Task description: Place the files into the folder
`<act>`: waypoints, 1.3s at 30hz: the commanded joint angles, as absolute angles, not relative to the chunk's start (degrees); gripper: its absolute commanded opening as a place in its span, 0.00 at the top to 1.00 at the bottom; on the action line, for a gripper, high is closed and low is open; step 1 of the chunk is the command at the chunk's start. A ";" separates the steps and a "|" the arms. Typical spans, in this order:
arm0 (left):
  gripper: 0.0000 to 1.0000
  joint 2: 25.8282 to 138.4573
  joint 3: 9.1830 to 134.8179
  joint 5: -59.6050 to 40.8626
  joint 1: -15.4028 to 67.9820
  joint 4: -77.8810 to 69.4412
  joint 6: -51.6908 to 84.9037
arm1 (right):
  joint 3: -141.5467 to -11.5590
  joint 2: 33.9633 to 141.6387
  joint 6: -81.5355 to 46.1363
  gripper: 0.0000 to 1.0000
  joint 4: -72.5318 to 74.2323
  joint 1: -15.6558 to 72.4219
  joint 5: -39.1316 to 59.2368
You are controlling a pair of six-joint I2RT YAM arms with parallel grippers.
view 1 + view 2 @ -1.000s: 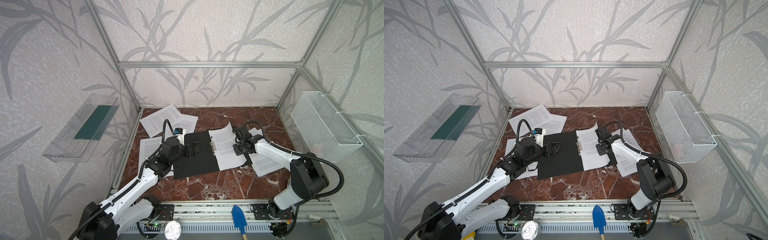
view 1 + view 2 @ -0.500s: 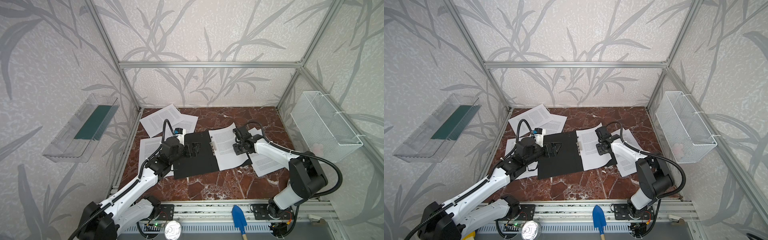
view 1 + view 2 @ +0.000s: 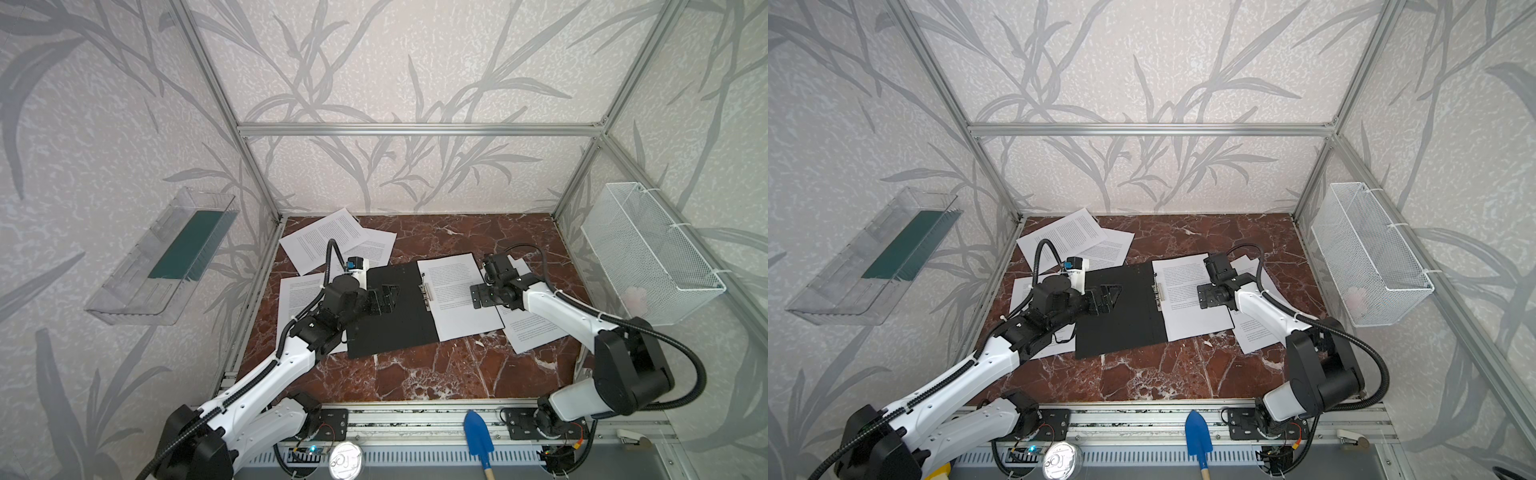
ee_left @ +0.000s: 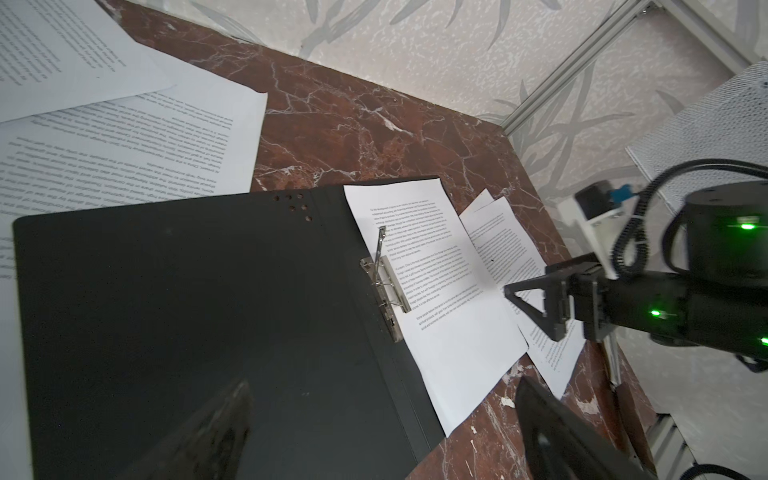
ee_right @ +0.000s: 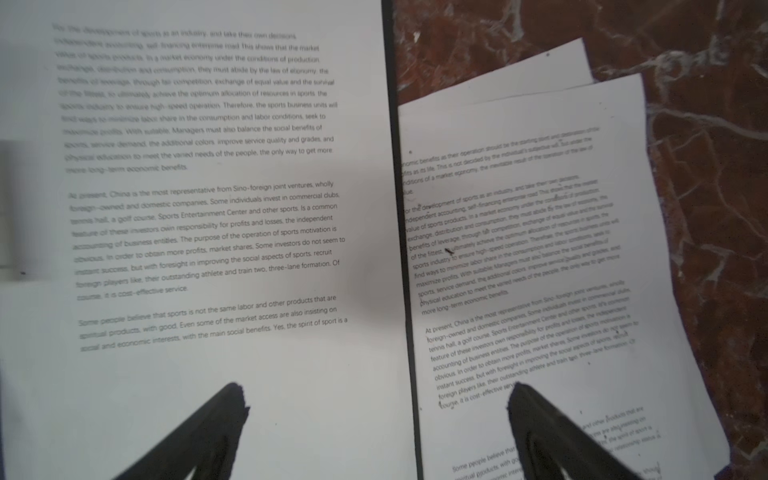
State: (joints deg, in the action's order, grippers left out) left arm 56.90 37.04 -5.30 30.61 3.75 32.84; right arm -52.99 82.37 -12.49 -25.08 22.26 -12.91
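Note:
The black folder (image 3: 395, 324) (image 3: 1121, 328) (image 4: 187, 311) lies open on the marble table, its metal clip (image 3: 427, 289) (image 4: 384, 291) at the spine. One of the files, a printed white sheet (image 3: 457, 307) (image 3: 1187, 307) (image 5: 208, 374), rests flat on the folder's right half. My right gripper (image 3: 482, 296) (image 3: 1210, 297) (image 5: 377, 388) hangs open over that sheet's right edge and holds nothing. My left gripper (image 3: 384, 298) (image 3: 1106, 297) (image 4: 382, 386) is open above the bare left cover. More files (image 3: 528, 328) (image 5: 540, 249) lie stacked just right of the folder.
Loose sheets (image 3: 297, 299) lie at the back left (image 3: 328, 241) and under the left arm. A white wire basket (image 3: 648, 257) hangs on the right wall. A clear tray (image 3: 137, 291) hangs on the left wall. A blue trowel (image 3: 478, 432) lies at the front rail.
My right gripper has gone from shut to open over the sheet's right edge, and the sheet stays on the folder. The left arm has not moved.

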 commanded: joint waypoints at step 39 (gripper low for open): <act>0.01 63.85 27.18 7.56 -12.63 13.98 43.96 | -56.98 101.70 -15.56 0.02 -1.11 48.41 13.17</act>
